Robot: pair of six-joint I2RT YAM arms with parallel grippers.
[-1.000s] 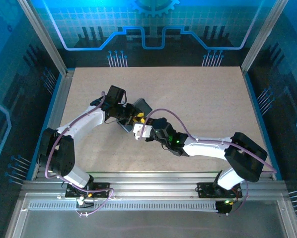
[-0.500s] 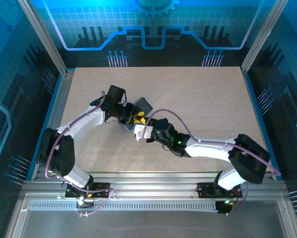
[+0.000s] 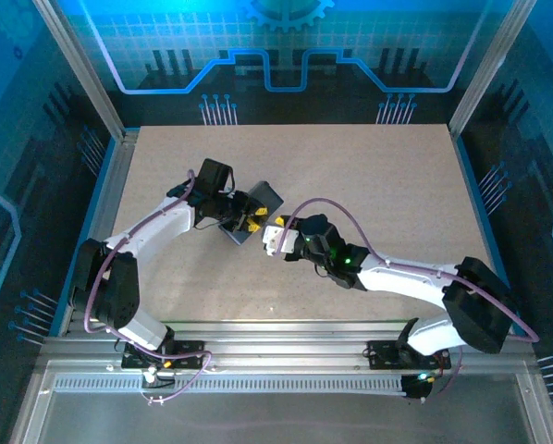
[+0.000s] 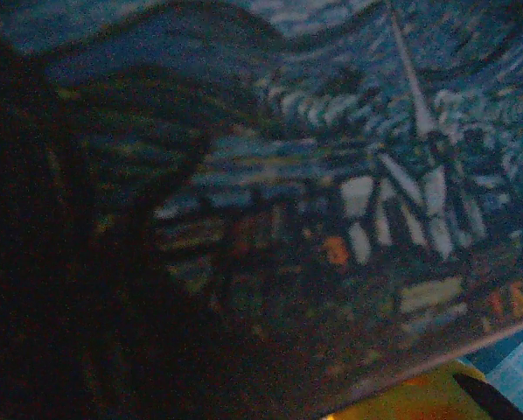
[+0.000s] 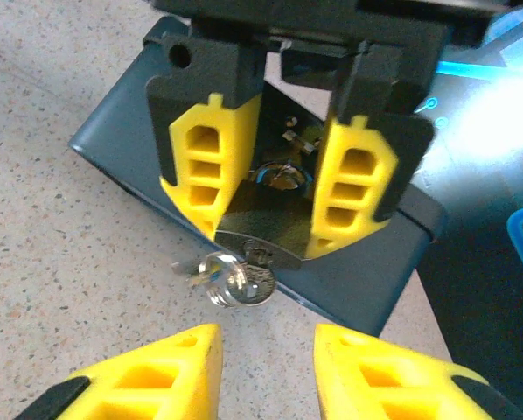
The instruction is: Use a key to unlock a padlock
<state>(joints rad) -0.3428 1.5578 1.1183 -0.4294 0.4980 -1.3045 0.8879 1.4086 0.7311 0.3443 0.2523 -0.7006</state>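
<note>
Starting at the left, seen from above: left arm [image 3: 152, 227] reaching in over the speckled worktop [image 3: 378, 176] toward the middle. At its tip, left end effector [image 3: 250, 220], pinching the padlock [image 5: 260, 234]. Yellow fingers [image 5: 211, 166] pressed on either side of the dark body, caught sharply by the right wrist camera. Keyhole face turned toward the right arm. Up between those fingers, a glint of silver, likely the shackle [image 5: 281, 178].

Behind and under the padlock, the tin [image 5: 122, 131], held tilted above the worktop. Touching the padlock or just clear of it? Cannot tell. Through the left wrist camera, very close and blurred: swirl-painted tin surface, blue with pale strokes, plus a sliver of yellow at the bottom edge.

Moving right: key [image 5: 254, 271], silvery, sticking out of the padlock's lower face, apparently seated in the keyhole. Hanging beside it, a small ring [image 5: 213, 280] carrying more silvery metal, well clear of the worktop. Gripped by nothing.

Next along, right end effector [image 5: 266, 346]: fingers spread, nothing between them, pointed straight at the key, near it but apart from it.

Further right, right arm [image 3: 406, 276] stretched low across the worktop from its base at the near edge, purple cable [image 3: 332, 205] looping above the wrist.
</note>
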